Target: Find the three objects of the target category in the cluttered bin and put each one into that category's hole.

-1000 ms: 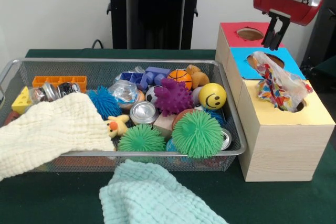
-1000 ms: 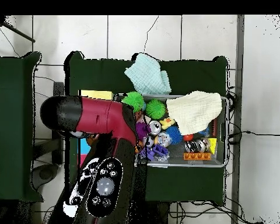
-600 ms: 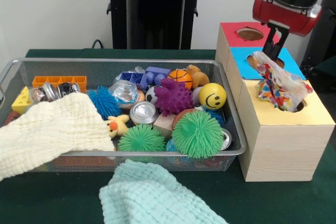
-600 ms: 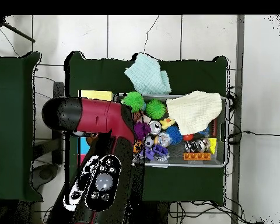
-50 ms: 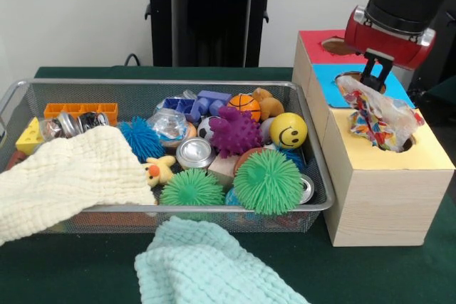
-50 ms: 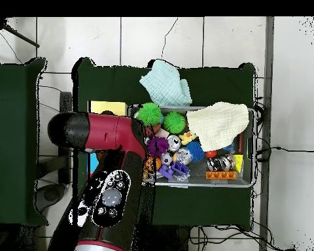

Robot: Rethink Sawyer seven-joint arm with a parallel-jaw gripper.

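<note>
Crinkled plastic, a colourful snack bag point(image 5: 376, 114), lies slumped across the wooden box point(image 5: 381, 190) directly below the gripper point(image 5: 371, 76), one end sunk in the yellow section's hole, the other reaching back over the blue one. It seems only partly posted, so likely wants pushing down. The fingertips touch the bag's upper end; they are closed together, not pinching it. Beside the box, the wire bin point(image 5: 313, 204) holds the remaining clutter.
</note>
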